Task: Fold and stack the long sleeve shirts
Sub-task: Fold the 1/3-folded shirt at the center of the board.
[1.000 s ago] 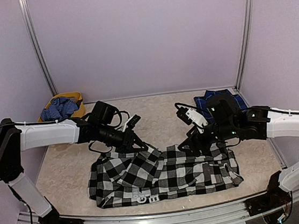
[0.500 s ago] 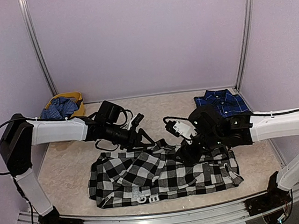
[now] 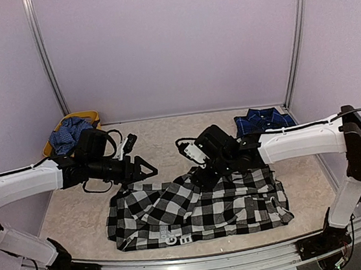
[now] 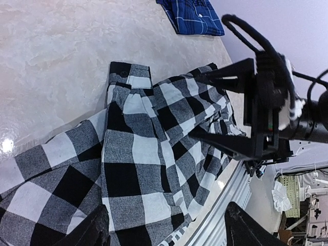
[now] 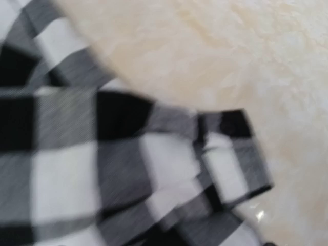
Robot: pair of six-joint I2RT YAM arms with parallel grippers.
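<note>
Black-and-white check shirt [image 3: 195, 208] laid flat mid-table, both grippers held open at its far edge, no cloth pinched.

The shirt is spread toward the front of the table [image 3: 77, 205], lettered band nearest the arms, likely so the sleeves can be folded in before stacking. The left gripper [image 3: 146, 167] is seen with fingers spread, hovering just beyond the shirt's far-left corner, apart from the fabric. The right gripper [image 4: 197, 107] is also spread, set low over the far edge near the centre, beside a turned-in sleeve cuff [image 4: 130, 77]; contact cannot be told. The navy plaid shirt [image 3: 263, 120] is parked folded at the far right, well apart, presumably as the stack base. Folding is judged only partly done.
</note>
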